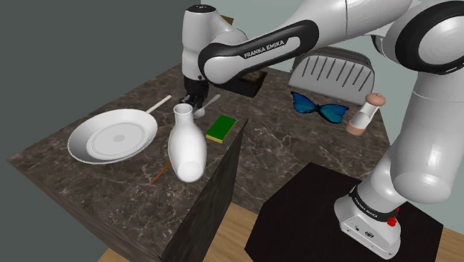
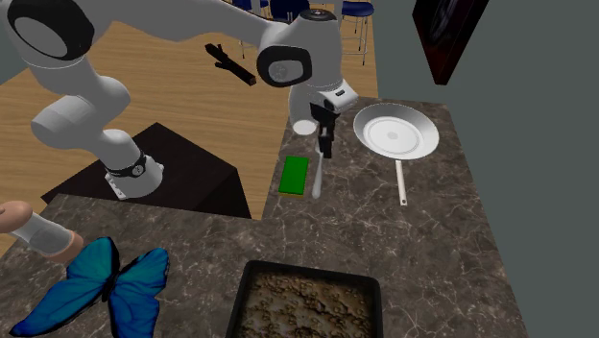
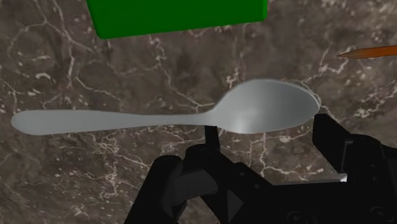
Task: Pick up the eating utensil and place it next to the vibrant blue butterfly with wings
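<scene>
Black pincer (image 3: 267, 137) open wide, nothing held. Shiny grey spoon (image 3: 165, 119) lies flat on dark veined counter (image 3: 95, 70) just beyond tips, bowl btwn fingers, handle out sideways. Prob. light, stiff, slick, low-lying; grip narrow neck, not rounded bowl.

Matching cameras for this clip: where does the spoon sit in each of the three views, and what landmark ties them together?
Shoulder view: the spoon lies upper centre, just above the green sponge.
Second exterior view: the spoon is at centre, immediately right of the green sponge.
Wrist view: the spoon lies alongside the green sponge, a strip of marble between them.
Shared landmark: the green sponge.
</scene>
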